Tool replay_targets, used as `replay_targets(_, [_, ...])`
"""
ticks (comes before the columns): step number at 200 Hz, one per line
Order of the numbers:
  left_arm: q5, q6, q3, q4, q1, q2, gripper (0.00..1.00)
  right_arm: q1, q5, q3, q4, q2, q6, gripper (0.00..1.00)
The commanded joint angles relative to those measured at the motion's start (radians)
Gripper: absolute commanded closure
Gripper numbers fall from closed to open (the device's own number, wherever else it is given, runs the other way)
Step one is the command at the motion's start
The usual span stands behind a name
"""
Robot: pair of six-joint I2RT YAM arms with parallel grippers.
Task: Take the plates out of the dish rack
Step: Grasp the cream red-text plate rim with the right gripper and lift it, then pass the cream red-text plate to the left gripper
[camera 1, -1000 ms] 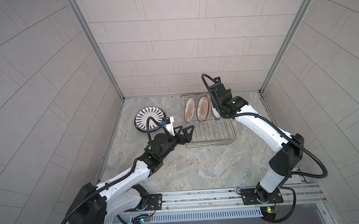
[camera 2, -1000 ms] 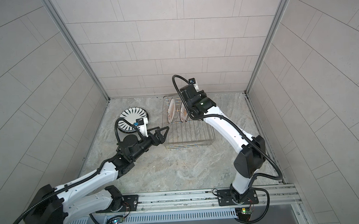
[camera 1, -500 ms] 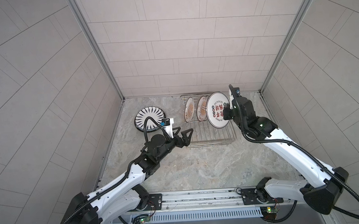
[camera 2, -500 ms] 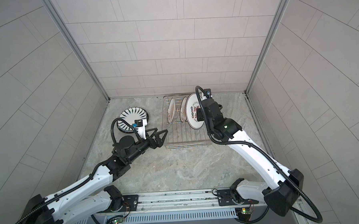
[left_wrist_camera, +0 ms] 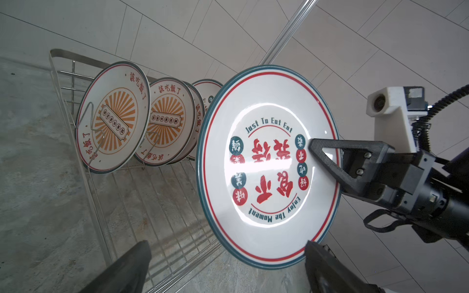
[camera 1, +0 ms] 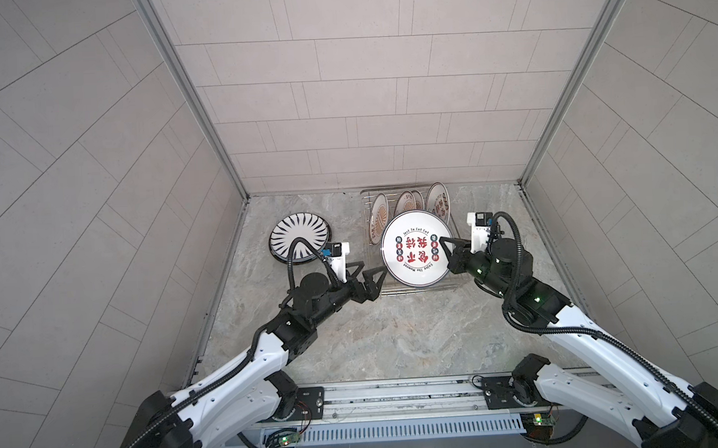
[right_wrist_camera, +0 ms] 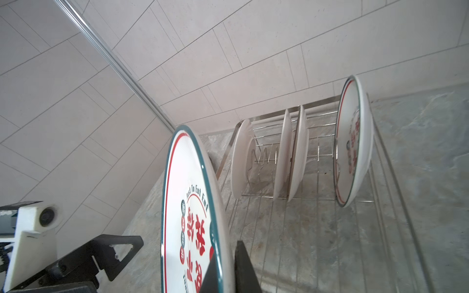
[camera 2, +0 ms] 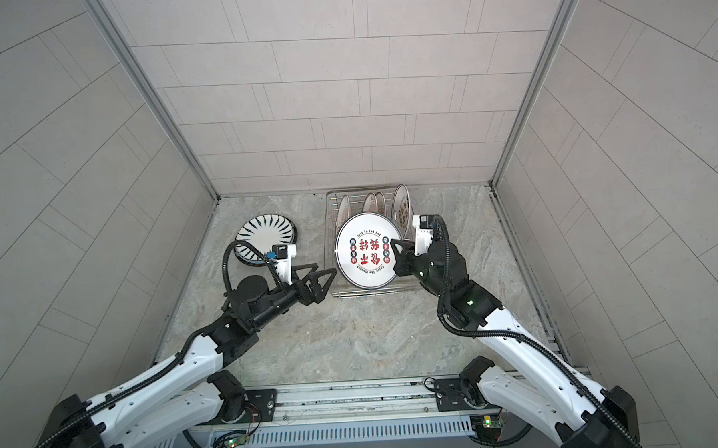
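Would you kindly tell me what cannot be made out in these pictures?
- Striped plate: in both top views the left arm's cable and camera cover its near edge.
- Racked plates, lower parts: in both top views, behind the held plate.
- Three racked plates' faces: right wrist view, turned away.

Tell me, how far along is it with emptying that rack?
Done: a striped plate lies on the table. In hand: the right gripper pinches a lettered plate by its rim above the rack, left gripper open beside it. Left: four plates standing in the rack.
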Motion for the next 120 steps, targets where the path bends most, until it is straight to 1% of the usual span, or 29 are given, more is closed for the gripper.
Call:
replay_targets(1, [0.01,-0.053,-0.046,0.126,-0.001,0.001,0.0,-0.007,-0.1,-0.026,0.221,-0.01,0.121,0.94])
replay_targets(12, [-0.001,-0.102,-0.071,0.2,0.0,0.014,0.0,-0.01,-0.151,-0.028,0.264,0.017,0.141,0.94])
replay_targets(17, [-0.005,-0.105,-0.074,0.213,0.001,0.022,0.0,-0.016,-0.175,-0.028,0.284,0.034,0.154,0.94])
replay_targets(23, [-0.01,-0.145,-0.071,0.21,0.001,0.031,0.0,-0.023,-0.204,-0.028,0.31,0.056,0.173,0.95])
replay_targets(40, [-0.041,-0.179,-0.058,0.17,0.004,0.043,0.0,-0.054,-0.285,-0.049,0.415,0.109,0.244,0.95])
replay_targets(56, [-0.078,-0.207,-0.062,0.154,0.006,0.037,0.0,-0.058,-0.291,-0.053,0.441,0.14,0.255,0.94])
replay_targets(75, [-0.102,-0.245,-0.088,0.227,0.007,0.033,0.02,-0.063,-0.325,-0.057,0.482,0.184,0.275,0.95])
replay_targets(100, [-0.097,-0.317,-0.092,0.276,0.013,0.056,0.16,-0.078,-0.378,-0.059,0.539,0.222,0.318,0.94])
replay_targets(109, [-0.095,-0.345,-0.095,0.29,0.017,0.067,0.25,-0.08,-0.385,-0.059,0.548,0.233,0.324,0.95])
replay_targets(120, [-0.09,-0.371,-0.099,0.312,0.024,0.076,0.33,-0.08,-0.388,-0.058,0.547,0.243,0.325,0.94])
